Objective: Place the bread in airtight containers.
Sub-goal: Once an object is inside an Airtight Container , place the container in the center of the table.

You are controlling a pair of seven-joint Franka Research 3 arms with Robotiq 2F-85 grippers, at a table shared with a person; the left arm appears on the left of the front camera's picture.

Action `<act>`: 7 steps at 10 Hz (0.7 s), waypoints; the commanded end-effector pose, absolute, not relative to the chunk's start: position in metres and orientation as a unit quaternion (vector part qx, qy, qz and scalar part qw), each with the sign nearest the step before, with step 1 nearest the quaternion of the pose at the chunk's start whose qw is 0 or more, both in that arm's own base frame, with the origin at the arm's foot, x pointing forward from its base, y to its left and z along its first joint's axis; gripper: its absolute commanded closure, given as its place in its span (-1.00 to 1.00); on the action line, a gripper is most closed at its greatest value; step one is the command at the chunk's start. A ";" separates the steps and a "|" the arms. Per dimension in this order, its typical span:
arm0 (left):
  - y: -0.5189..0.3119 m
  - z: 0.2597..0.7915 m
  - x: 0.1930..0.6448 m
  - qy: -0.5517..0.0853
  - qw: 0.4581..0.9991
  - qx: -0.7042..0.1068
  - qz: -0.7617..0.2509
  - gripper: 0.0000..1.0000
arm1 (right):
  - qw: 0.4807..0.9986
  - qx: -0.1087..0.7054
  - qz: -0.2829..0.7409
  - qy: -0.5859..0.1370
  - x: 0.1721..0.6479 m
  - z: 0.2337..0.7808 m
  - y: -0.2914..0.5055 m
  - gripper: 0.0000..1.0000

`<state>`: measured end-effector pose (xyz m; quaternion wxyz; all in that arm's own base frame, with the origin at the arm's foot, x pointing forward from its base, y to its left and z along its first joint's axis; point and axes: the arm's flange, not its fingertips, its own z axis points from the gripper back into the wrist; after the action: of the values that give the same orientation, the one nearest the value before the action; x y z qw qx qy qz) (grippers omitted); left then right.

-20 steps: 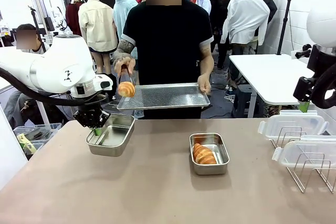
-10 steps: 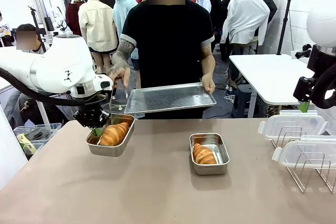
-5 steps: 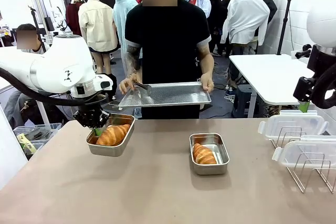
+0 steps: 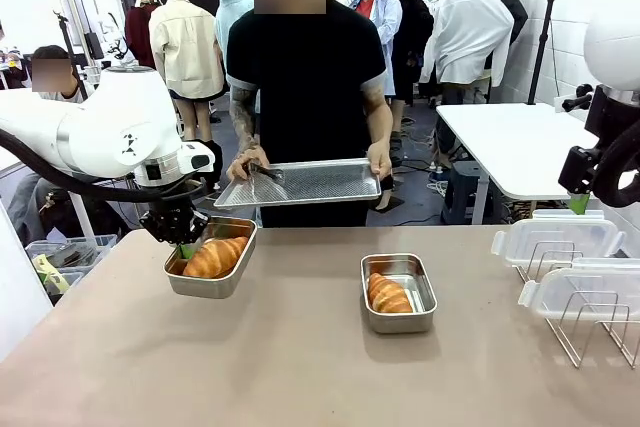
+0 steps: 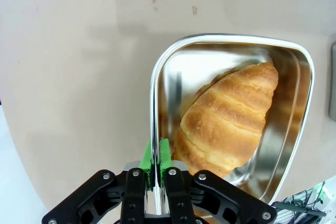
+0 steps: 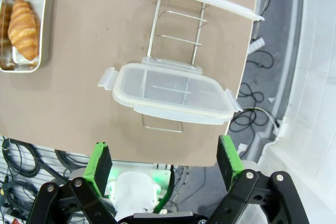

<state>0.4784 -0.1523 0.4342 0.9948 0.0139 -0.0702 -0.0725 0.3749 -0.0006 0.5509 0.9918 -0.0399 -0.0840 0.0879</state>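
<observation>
Clamping the rim of the left tin, the left gripper has its jaws closed on the steel wall; one croissant lies inside, beside the pads. Centre: the second tin holds the other croissant, uncovered. Right: two lids rest on the wire rack; the right gripper hangs above them, jaws wide and empty. Risk: a lid pressed down while the pads pinch the rim would likely seat crooked or tip the tin.

Robotics lab: white arm at brown table, floor cables, tripod stand, white worktable.
</observation>
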 end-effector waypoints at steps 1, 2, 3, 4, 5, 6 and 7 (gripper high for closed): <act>-0.150 0.438 0.478 -0.073 0.994 0.020 -0.075 1.00 | 0.993 -0.037 0.078 -0.085 0.377 0.553 0.002 -1.00; -0.150 0.438 0.478 -0.073 0.994 0.020 -0.075 1.00 | 0.993 -0.037 0.078 -0.085 0.377 0.553 0.002 -1.00; -0.150 0.438 0.478 -0.073 0.994 0.020 -0.075 1.00 | 0.993 -0.037 0.078 -0.085 0.377 0.553 0.002 -1.00; -0.150 0.438 0.478 -0.073 0.994 0.020 -0.075 1.00 | 0.993 -0.037 0.078 -0.085 0.377 0.553 0.002 -1.00; -0.150 0.438 0.478 -0.073 0.994 0.020 -0.075 1.00 | 0.993 -0.037 0.078 -0.085 0.377 0.553 0.002 -1.00; -0.150 0.438 0.478 -0.073 0.994 0.020 -0.075 1.00 | 0.993 -0.037 0.078 -0.085 0.377 0.553 0.002 -1.00; -0.150 0.438 0.478 -0.073 0.994 0.020 -0.075 1.00 | 0.993 -0.037 0.078 -0.085 0.377 0.553 0.002 -1.00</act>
<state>0.4784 -0.1523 0.4342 0.9948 0.0139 -0.0702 -0.0725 0.3749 -0.0006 0.5509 0.9918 -0.0398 -0.0840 0.0879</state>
